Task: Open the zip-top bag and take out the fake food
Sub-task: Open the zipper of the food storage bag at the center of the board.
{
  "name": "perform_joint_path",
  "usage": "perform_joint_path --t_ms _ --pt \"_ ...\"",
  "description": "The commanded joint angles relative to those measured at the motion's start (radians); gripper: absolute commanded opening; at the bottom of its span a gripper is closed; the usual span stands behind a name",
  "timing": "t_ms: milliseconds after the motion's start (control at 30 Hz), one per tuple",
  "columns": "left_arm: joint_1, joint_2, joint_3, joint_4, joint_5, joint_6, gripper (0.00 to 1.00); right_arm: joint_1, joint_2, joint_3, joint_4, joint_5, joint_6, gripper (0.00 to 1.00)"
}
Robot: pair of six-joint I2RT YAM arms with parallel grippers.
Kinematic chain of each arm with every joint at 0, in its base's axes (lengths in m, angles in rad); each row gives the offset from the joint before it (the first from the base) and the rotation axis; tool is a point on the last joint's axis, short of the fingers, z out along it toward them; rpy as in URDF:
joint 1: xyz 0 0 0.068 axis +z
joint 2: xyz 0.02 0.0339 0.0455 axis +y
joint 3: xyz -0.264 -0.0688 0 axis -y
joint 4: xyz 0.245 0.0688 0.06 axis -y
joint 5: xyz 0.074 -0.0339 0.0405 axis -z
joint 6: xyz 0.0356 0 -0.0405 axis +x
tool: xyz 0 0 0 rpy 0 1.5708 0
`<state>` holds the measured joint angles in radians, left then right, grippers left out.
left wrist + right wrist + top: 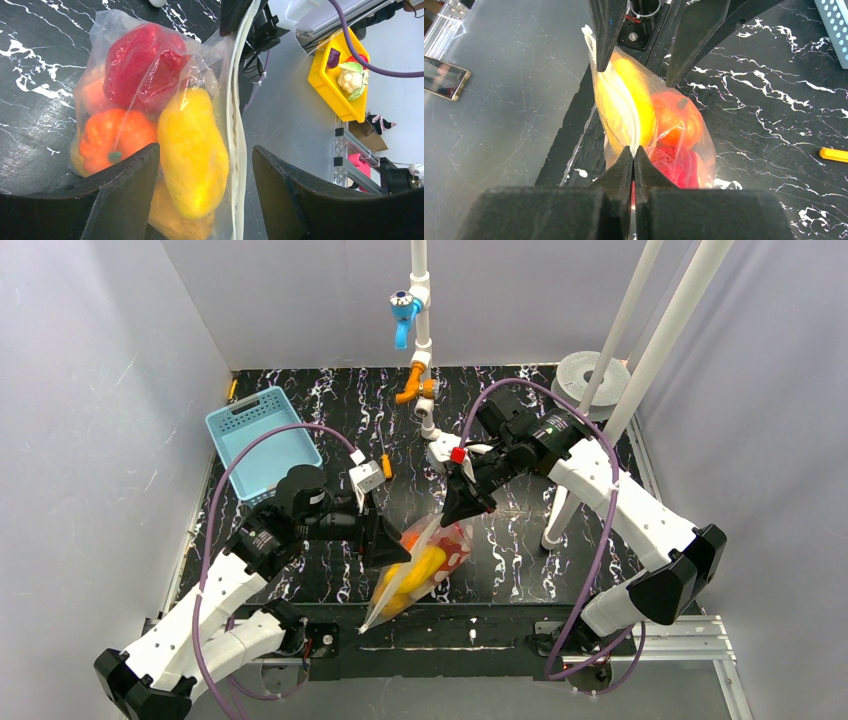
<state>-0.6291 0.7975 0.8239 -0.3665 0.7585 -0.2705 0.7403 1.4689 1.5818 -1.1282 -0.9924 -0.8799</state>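
The zip-top bag [428, 562] is clear plastic and hangs near the table's front edge, its white zip strip [235, 125] closed. Inside shows the fake food: a yellow oblong piece [192, 145], a round orange one [112, 137] and a red one [140, 65]. My right gripper [634, 148] is shut on the bag's top edge at one end of the strip. My left gripper [205, 146] is open and straddles the bag lower down. One finger [135, 175] lies against the bag's side. The other finger [285, 185] stands apart from the strip.
A light blue perforated basket [262, 440] sits at the back left. A small orange-handled screwdriver [387, 465] lies behind the bag. A white pipe with a blue valve [405, 310] hangs at the back, and white posts [600, 410] stand on the right. A yellow bin [330, 85] sits off the table.
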Motion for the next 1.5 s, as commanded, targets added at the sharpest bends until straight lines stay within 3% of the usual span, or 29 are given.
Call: perform_joint_path --t_ms 0,200,400,700,800,967,1333,1400,1467 --pt "-0.022 0.007 -0.014 0.043 -0.016 -0.023 0.64 0.001 -0.003 0.03 -0.014 -0.005 -0.012 0.01" --pt "-0.037 0.038 -0.016 0.053 -0.023 -0.042 0.47 0.002 -0.013 0.019 -0.005 -0.005 -0.002 0.01" --pt "-0.049 0.057 -0.011 0.054 -0.017 -0.054 0.39 0.001 -0.017 0.012 0.004 -0.008 0.009 0.01" --pt "-0.079 0.066 -0.023 0.109 0.047 -0.101 0.52 0.001 -0.014 0.007 0.053 0.035 0.072 0.01" --pt "-0.084 0.075 -0.022 0.102 0.026 -0.099 0.47 0.001 -0.013 0.009 0.064 0.04 0.09 0.01" --pt "-0.086 0.112 0.004 0.078 0.02 -0.089 0.27 0.001 -0.01 0.018 0.088 0.053 0.13 0.01" --pt "-0.089 0.129 0.053 0.022 -0.033 -0.051 0.39 -0.004 -0.017 0.02 0.1 0.045 0.153 0.01" --pt "-0.089 0.138 0.052 0.024 -0.029 -0.058 0.39 -0.004 -0.016 0.022 0.106 0.047 0.163 0.01" --pt "-0.089 0.152 0.051 0.03 -0.017 -0.063 0.31 -0.005 -0.016 0.022 0.123 0.061 0.189 0.01"
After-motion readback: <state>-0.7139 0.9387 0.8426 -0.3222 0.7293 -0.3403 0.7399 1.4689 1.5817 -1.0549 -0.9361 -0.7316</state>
